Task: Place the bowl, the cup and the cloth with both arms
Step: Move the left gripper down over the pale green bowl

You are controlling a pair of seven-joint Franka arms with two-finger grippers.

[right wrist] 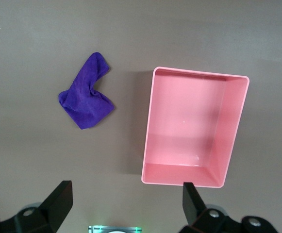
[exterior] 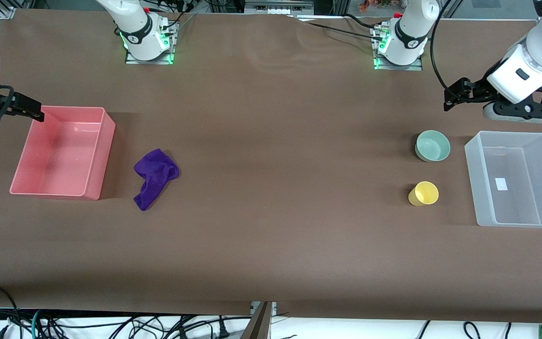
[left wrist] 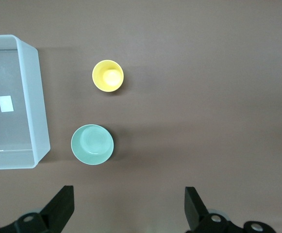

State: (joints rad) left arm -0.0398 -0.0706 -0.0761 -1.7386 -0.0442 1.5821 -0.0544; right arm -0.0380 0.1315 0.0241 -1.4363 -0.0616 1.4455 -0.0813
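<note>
The mint-green bowl (exterior: 433, 145) stands on the brown table beside the clear bin, toward the left arm's end. The yellow cup (exterior: 424, 193) stands nearer the front camera than the bowl. Both show in the left wrist view: bowl (left wrist: 92, 144), cup (left wrist: 108, 75). The purple cloth (exterior: 155, 177) lies crumpled beside the pink bin and shows in the right wrist view (right wrist: 86, 99). My left gripper (exterior: 454, 96) (left wrist: 128, 196) hangs open and empty over bare table near the bowl. My right gripper (exterior: 33, 112) (right wrist: 126, 191) hangs open and empty by the pink bin's corner.
An empty pink bin (exterior: 50, 193) (right wrist: 179, 180) stands at the right arm's end. An empty clear bin (exterior: 511, 221) (left wrist: 39, 97) stands at the left arm's end. Both arm bases stand along the table's edge farthest from the front camera.
</note>
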